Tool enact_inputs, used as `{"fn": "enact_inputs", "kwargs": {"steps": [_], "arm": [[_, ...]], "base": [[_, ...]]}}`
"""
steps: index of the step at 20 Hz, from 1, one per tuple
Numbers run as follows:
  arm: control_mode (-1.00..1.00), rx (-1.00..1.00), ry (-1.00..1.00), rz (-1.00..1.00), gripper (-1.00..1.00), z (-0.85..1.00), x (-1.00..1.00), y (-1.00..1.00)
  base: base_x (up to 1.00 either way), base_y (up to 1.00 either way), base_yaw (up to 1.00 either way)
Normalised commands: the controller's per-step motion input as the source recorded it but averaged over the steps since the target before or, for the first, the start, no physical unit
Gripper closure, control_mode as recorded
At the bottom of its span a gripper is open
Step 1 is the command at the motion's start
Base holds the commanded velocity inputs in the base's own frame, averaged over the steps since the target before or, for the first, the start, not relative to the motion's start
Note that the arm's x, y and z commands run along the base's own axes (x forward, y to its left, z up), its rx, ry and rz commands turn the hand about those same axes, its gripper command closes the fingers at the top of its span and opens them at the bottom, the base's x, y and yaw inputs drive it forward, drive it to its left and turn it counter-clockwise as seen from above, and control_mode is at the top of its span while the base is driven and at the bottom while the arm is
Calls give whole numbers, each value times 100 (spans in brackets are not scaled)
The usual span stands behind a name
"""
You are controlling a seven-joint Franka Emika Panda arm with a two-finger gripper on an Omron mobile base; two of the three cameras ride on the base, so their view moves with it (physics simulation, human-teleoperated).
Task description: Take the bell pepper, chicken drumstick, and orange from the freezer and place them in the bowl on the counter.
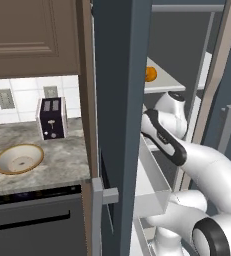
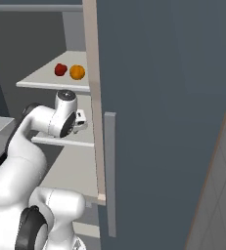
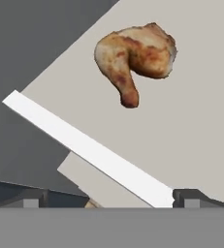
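From the left base view, the shallow beige bowl with its tan-gold rim [image 1: 19,158] sits on the grey marbled stone counter [image 1: 62,160], near a dark toaster [image 1: 52,118]. Past the tall slate-grey freezer [image 1: 122,100], the round bright-orange fruit [image 1: 151,74] rests on a pale shelf [image 1: 167,82].

In the right base view, the glossy red bell pepper [image 2: 60,69] lies just beside the orange on the upper shelf, above the white arm [image 2: 46,122].

The hand view looks along a lower shelf at the golden-brown chicken drumstick [image 3: 135,55]; the gripper [image 3: 108,196] has its fingertips spread wide, holding nothing.
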Motion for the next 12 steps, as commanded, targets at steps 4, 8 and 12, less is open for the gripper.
{"fn": "enact_inputs", "kwargs": {"steps": [4,8,12], "arm": [[-100,0,0,8,-100,0,0,20],[-100,0,-2,7,-100,0,4,2],[-100,0,-3,4,-100,0,10,0]], "base": [[0,0,0],[0,0,0],[0,0,0]]}}
